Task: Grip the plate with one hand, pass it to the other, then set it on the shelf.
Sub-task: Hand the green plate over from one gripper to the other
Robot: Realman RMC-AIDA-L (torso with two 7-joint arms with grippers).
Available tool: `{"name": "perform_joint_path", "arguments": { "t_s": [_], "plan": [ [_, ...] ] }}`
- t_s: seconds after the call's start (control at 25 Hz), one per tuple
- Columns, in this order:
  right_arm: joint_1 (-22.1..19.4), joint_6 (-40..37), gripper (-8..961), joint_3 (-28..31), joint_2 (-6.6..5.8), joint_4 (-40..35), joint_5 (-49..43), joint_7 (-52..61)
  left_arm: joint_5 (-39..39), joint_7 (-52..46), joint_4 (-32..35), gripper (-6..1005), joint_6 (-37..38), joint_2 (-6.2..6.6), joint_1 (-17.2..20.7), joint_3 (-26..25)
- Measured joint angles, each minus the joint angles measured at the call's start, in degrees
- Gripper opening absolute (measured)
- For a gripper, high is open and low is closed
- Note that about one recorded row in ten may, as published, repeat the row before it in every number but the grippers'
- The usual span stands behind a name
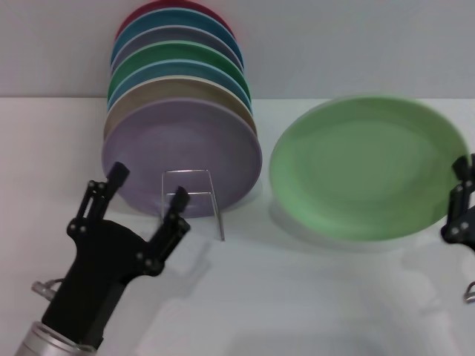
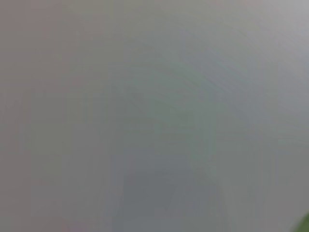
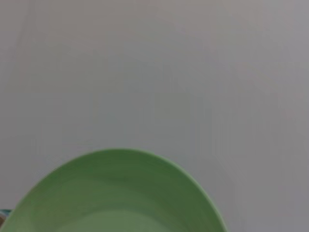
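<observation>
Head view: light green plate is tilted up off the white table, face toward the camera, at the right side of the scene. Right gripper is at the plate's right rim, mostly cut off by the frame edge; it appears to be clamped on the rim, holding the plate. Right wrist view shows the same plate from close up, curved rim against the plain table surface.

Left gripper hovers low on the left, fingers spread apart, nothing between them, just in front of the wire rack. Rack's small looped front stands upright on the table, well apart from the green plate.

Rack already carries a row of 7 or so plates on edge; the lavender plate is frontmost, with tan, blue, dark green, teal and red rims behind it. Left wrist view is a blank grey blur, only a sliver of green at 1 corner.
</observation>
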Motion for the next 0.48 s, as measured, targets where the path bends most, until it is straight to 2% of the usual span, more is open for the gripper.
{"name": "perform_joint_path", "arguments": {
  "t_s": [0.24,0.48],
  "plan": [
    [0.4,-1.2,21,-13.3,0.01,2.4,10.7,-9.4,0.0,2.5,-0.6,794,-1.0,0.00,-0.1,1.2],
    [0.5,-2.2,22,-18.9,0.02,5.0,14.9,-15.5,0.0,2.5,-0.6,792,-4.1,0.00,-0.6,1.3]
  ]
}}
